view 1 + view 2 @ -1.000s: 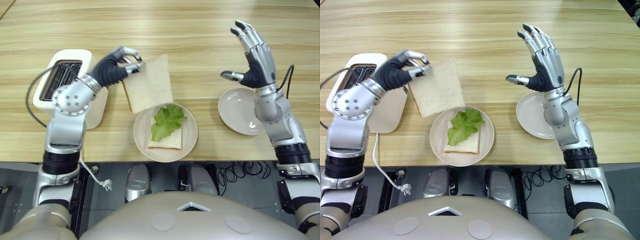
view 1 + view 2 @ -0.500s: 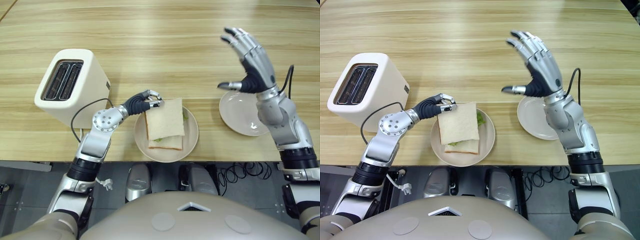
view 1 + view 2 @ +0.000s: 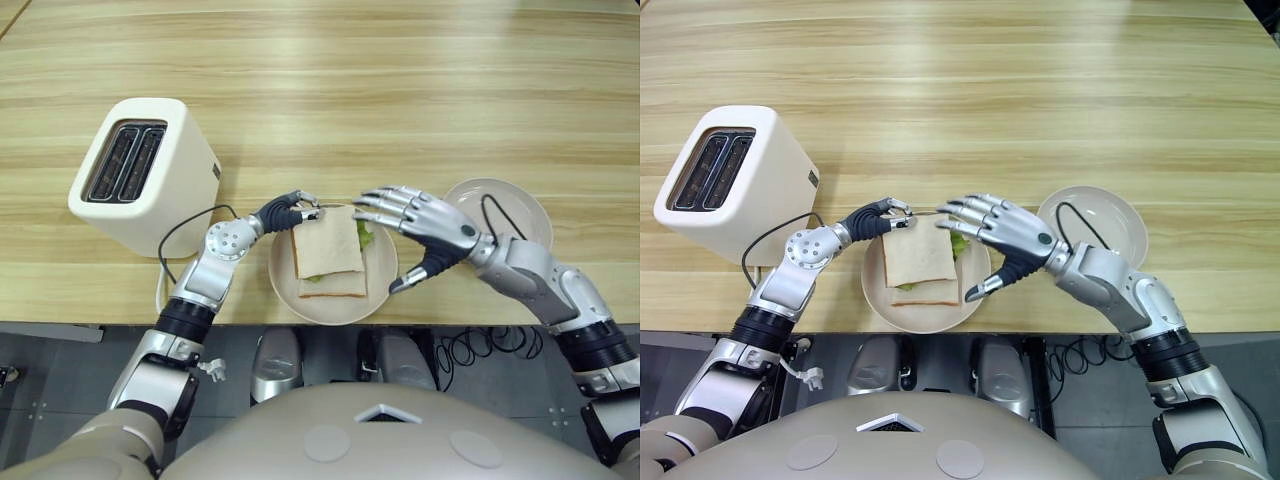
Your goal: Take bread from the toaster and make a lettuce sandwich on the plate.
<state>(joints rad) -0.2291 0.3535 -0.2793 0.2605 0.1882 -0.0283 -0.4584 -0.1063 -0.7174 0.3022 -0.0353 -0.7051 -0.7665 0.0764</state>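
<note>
Far left of the surface [image 3: 350,80]: toaster [image 3: 140,175], upright, slots facing up, well apart from the plates.

Just right of the toaster: left hand [image 3: 283,212], low over the surface at the far left rim of the plate [image 3: 345,312]. Fingers curled, tips pinched on the far left corner of the upper slice [image 3: 327,245]. Grasping that corner only.

Centre, near the front edge of the surface: plate, carrying the stacked sandwich. Bottom layer: lower slice [image 3: 335,287], lying flat, visible as a strip along the near side. Middle layer: lettuce [image 3: 364,232], mostly covered, a green edge showing at the right side of the stack. Top layer: upper slice, lying on the lettuce, roughly in line with the lower slice and shifted slightly toward the far side.

Right of the stack: right hand [image 3: 425,228], palm down, fingers spread and pointing left, tips above the far right corner of the sandwich. Released, grasping nothing. Contact with the bread: none.

Far right: second plate [image 3: 522,205], partly behind the right forearm, just beside the first plate without touching it.
</note>
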